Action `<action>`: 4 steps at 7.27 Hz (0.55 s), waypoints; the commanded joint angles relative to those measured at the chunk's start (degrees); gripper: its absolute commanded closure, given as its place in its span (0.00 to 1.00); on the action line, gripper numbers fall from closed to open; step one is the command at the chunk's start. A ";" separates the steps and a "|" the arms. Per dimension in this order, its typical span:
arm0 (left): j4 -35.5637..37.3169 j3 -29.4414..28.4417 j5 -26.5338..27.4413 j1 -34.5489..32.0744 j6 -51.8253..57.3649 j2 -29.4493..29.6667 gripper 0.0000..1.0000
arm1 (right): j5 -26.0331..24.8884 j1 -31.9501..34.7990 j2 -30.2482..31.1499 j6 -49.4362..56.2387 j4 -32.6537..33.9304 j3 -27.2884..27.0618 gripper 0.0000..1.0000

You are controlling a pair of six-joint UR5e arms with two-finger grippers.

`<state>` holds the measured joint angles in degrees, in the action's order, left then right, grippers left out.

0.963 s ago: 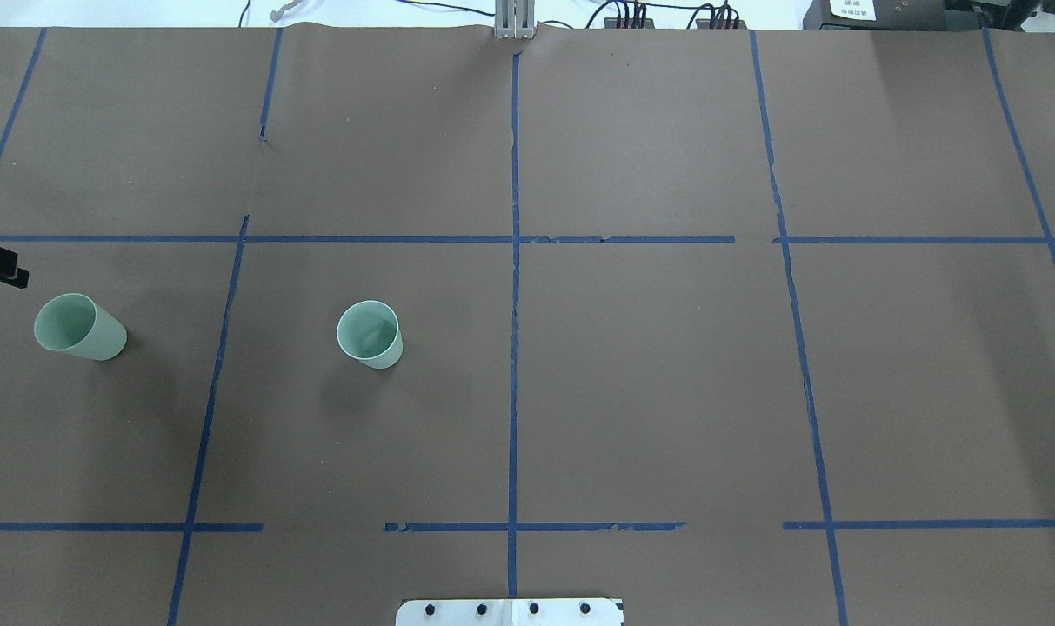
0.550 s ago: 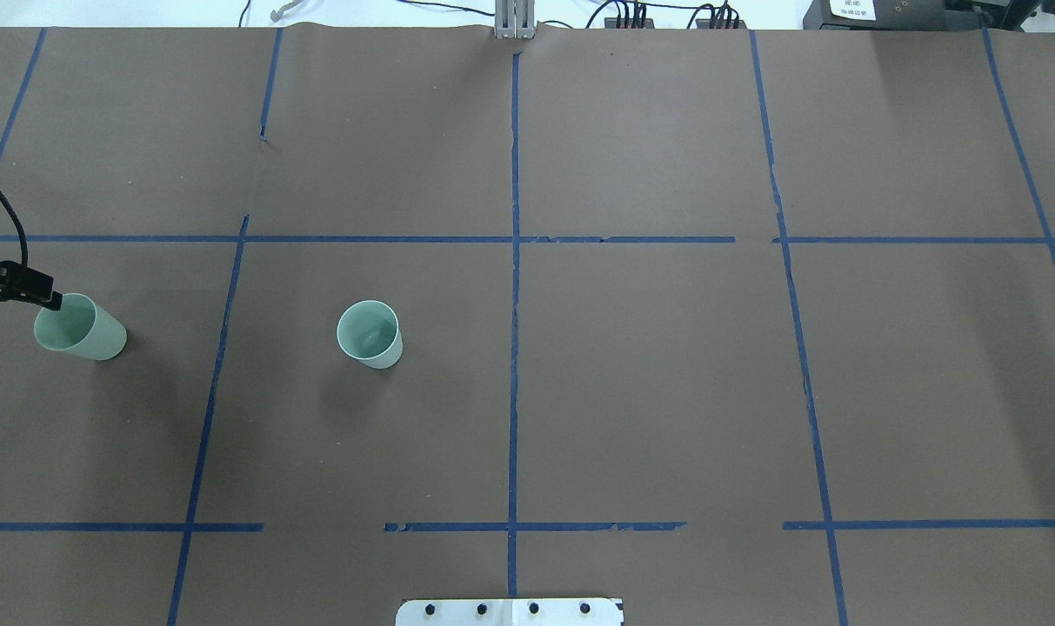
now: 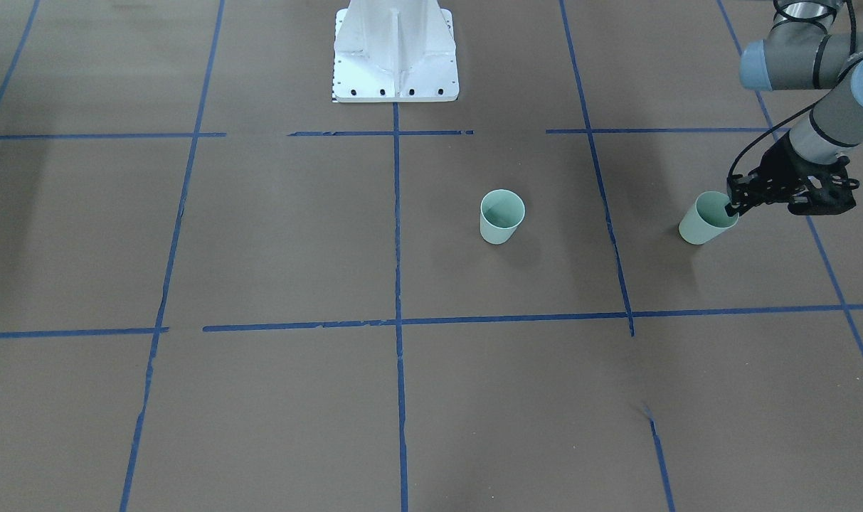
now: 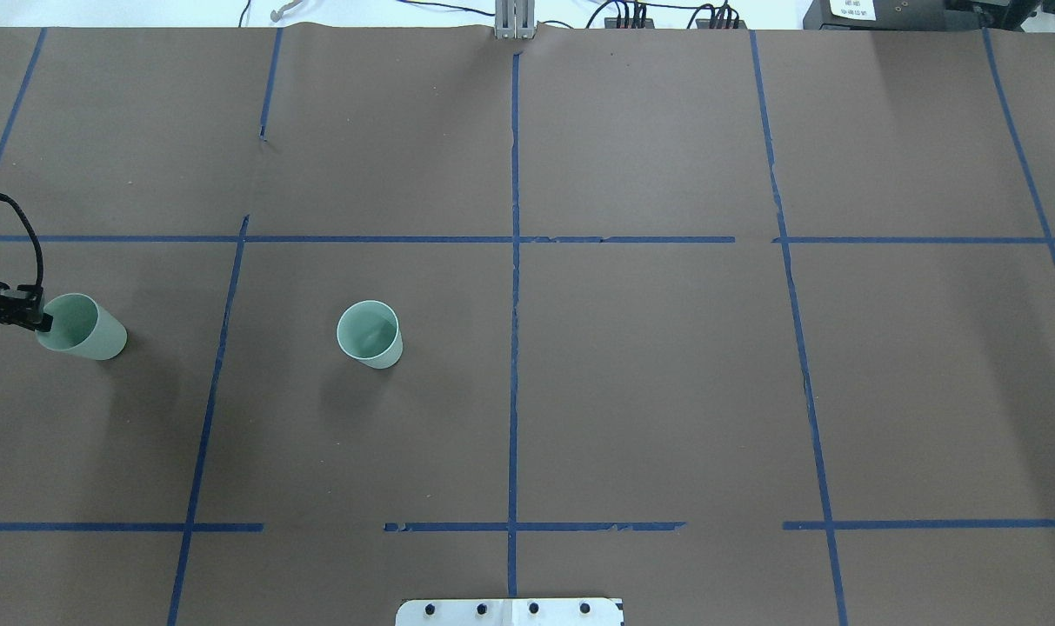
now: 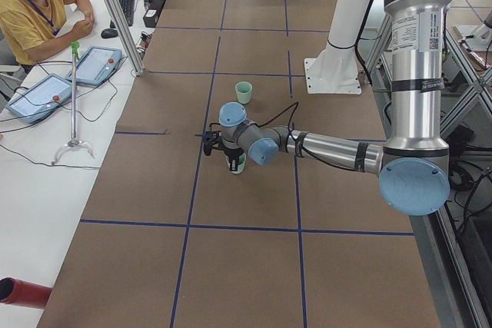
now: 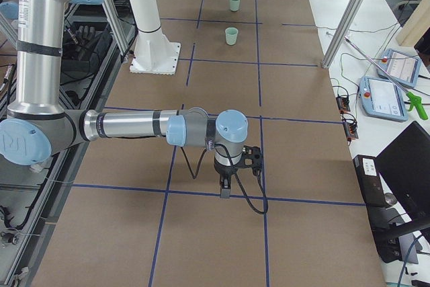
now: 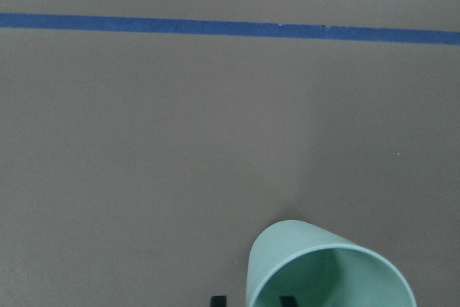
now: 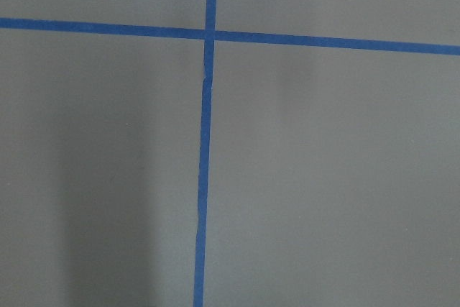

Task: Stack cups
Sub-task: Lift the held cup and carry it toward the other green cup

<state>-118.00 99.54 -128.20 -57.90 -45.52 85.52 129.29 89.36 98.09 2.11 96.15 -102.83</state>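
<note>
Both cups stand upright on the surface, on the robot's left of the white base (image 3: 395,57). The near cup (image 4: 370,335) stands alone, in front of the base. The far cup (image 4: 88,328) is well further to the left. The left fingers (image 7: 218,300) are closing, one outside this cup's wall and one inside. The right fingers (image 6: 225,191) hang at the base's other side; their state we cannot tell.
</note>
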 commanded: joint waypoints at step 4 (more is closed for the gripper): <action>3.27 3.63 -4.39 -0.63 0.08 0.61 1.00 | 0.00 0.02 0.00 0.00 0.00 0.00 0.00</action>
<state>-117.19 101.48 -129.32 -58.31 -45.47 85.54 129.29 89.36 98.09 2.11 96.15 -102.83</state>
